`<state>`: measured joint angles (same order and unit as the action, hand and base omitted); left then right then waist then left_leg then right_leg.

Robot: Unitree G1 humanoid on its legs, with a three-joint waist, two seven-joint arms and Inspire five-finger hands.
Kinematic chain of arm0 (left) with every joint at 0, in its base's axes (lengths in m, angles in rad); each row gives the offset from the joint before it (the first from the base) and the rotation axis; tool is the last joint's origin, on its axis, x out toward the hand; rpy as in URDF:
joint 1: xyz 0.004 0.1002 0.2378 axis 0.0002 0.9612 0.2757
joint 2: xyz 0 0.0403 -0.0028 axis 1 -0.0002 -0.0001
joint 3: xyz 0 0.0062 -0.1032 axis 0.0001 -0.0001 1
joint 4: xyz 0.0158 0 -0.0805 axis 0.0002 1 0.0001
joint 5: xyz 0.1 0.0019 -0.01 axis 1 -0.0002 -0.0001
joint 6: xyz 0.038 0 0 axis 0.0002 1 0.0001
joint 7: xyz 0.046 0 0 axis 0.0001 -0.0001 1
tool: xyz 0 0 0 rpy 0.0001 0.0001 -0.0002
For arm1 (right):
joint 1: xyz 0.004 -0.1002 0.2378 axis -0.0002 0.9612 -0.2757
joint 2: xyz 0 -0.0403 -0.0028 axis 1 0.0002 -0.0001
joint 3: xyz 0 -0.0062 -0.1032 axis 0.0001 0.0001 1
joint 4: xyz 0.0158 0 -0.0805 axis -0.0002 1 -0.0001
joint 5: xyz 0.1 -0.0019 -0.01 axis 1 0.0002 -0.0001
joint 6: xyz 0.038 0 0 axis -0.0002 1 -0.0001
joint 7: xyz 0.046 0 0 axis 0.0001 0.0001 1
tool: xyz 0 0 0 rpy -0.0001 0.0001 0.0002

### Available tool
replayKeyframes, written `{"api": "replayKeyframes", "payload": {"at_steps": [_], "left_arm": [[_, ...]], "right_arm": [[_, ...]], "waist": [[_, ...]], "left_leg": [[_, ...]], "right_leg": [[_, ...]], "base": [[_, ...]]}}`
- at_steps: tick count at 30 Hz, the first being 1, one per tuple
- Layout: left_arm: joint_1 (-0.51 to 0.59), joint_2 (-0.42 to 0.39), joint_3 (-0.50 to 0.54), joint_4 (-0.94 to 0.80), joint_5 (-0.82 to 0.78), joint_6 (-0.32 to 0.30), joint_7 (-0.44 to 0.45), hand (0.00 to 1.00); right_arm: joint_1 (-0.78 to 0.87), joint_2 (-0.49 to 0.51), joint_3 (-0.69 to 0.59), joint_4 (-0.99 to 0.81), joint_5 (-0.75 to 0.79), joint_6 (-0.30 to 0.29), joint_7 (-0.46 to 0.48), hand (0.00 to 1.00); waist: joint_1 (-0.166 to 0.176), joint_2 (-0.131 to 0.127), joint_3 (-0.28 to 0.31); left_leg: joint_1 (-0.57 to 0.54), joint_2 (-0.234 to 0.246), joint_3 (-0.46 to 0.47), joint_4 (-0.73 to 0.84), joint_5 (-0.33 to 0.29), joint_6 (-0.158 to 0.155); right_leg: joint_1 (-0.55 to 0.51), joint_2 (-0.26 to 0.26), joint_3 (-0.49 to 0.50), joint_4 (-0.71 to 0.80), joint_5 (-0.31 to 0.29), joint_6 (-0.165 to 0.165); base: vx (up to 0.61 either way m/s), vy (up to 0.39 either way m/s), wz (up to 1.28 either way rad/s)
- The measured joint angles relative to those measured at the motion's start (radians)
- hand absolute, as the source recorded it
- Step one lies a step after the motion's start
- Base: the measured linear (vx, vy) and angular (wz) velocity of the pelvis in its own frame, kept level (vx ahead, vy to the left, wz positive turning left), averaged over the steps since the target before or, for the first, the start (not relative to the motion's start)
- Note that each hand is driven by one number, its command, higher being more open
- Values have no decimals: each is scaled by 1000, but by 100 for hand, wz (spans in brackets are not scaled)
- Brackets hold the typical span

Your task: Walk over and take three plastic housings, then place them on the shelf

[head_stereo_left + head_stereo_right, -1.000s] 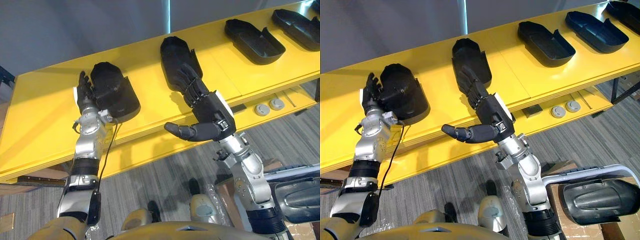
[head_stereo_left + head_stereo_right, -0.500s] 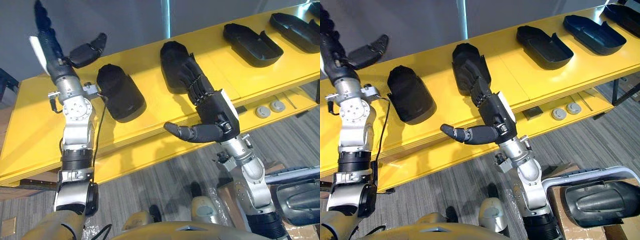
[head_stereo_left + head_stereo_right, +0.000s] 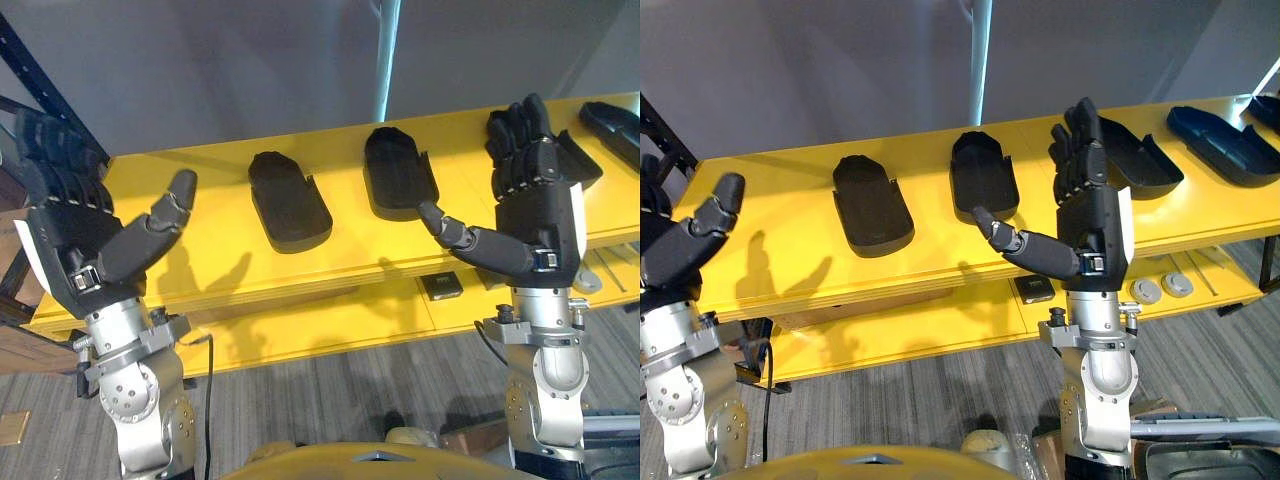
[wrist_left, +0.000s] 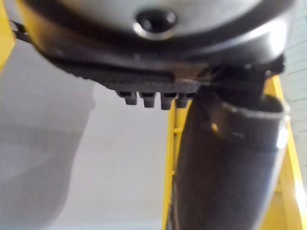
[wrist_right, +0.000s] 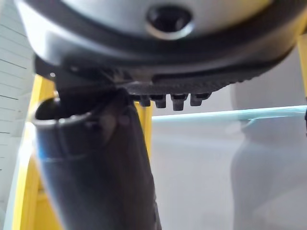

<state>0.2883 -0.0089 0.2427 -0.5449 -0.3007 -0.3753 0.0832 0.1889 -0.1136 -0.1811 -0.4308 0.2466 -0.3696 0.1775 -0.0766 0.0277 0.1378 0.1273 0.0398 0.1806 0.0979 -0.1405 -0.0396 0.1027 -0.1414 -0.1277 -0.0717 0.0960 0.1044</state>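
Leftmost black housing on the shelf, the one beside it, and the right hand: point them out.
leftmost housing (image 3: 872, 208): right eye view, hollow middle.
second housing (image 3: 984, 180): right eye view, hollow middle.
right hand (image 3: 1095, 222): right eye view, below the fingers.

Count: black housings on yellow shelf, five, rightmost cut by frame edge. Lower right: round discs, two; dark square plate, one.

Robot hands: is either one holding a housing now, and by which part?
Nothing is held. The left robot hand and right robot hand are both raised, open and empty, clear of the black housings lying on the yellow shelf.
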Motion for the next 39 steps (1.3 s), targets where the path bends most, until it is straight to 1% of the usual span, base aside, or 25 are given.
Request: {"api": "replayKeyframes", "payload": {"at_steps": [2,3,9,13,16,19,21,24,27,28,31,35,36,39], "left_arm": [[23,-2,0,0,-27,-1,-45,100],[37,-4,3,-15,-134,-37,-187,100],[37,-4,2,-15,-134,-37,-187,100],[37,-4,0,-12,-134,-37,-187,100],[35,-3,-1,0,-134,-35,-194,100],[33,1,-19,31,-133,-22,-206,100],[33,7,-37,47,-132,13,-223,100],[32,15,-44,62,-131,35,-241,100],[32,24,-44,66,-130,50,-248,100],[32,27,-46,68,-129,50,-247,100],[27,30,-60,70,-124,50,-241,100],[17,52,-108,91,-120,51,-215,100],[17,52,-111,94,-120,51,-214,100],[16,53,-114,120,-134,53,-214,100]], "right_arm": [[10,18,-19,0,15,-17,-8,100],[12,35,-44,0,14,-30,-35,100],[12,35,-44,0,14,-30,-32,100],[12,35,-41,9,11,-30,-9,100],[12,31,-20,43,-10,-30,26,100],[11,12,28,81,-73,-30,78,100],[10,-42,75,85,-123,-27,142,100],[-13,-80,130,88,-123,-9,189,100],[-32,-87,142,109,-123,-8,186,100],[-47,-87,147,126,-123,-8,175,100],[-53,-87,158,137,-123,-8,144,100],[-62,-84,205,163,-124,-7,45,100],[-63,-83,207,164,-124,-6,39,100],[-82,-83,214,166,-123,35,34,100]], "waist": [[3,-12,-9],[44,-56,-31],[42,-56,-30],[42,-56,-30],[42,-56,-29],[44,-57,-27],[48,-60,-23],[49,-64,-19],[50,-65,-19],[52,-66,-18],[56,-66,-17],[58,-65,-17],[58,-65,-16],[56,-58,-11]], "left_leg": [[-17,0,-10,0,3,-4],[-49,1,-47,3,16,-3],[-49,1,-47,4,17,-3],[-48,1,-46,6,17,-2],[-45,1,-44,5,17,-3],[-45,0,-46,2,16,-4],[-47,-1,-51,-7,19,-7],[-49,-2,-58,-22,29,-11],[-49,-3,-67,-33,36,-10],[-49,-3,-67,-34,41,-4],[-49,-3,-70,-35,41,-3],[-48,-3,-69,-36,41,-3],[-48,-3,-69,-36,40,-3],[-48,-3,-67,-35,39,-6]], "right_leg": [[-9,-1,-13,0,-1,0],[-16,-8,-60,1,0,-1],[-16,-8,-59,1,0,-1],[-15,-8,-56,3,0,-1],[-16,-8,-48,7,0,-1],[-17,-9,-47,13,-2,-3],[-23,-10,-54,20,-6,-4],[-27,-11,-62,21,-7,-4],[-27,-11,-69,21,-7,-4],[-27,-12,-69,21,-7,-4],[-28,-12,-69,26,-7,-4],[-34,-13,-62,36,-6,-4],[-34,-13,-62,36,-6,-4],[-34,-12,-61,36,-7,-4]], "base": [[-23,-24,17],[-14,-11,8],[0,0,0],[0,0,0],[0,0,-2],[0,0,2],[0,0,9],[1,-3,10],[12,5,9],[12,11,5],[7,15,4],[0,0,0],[0,0,0],[-11,-3,-1]]}}
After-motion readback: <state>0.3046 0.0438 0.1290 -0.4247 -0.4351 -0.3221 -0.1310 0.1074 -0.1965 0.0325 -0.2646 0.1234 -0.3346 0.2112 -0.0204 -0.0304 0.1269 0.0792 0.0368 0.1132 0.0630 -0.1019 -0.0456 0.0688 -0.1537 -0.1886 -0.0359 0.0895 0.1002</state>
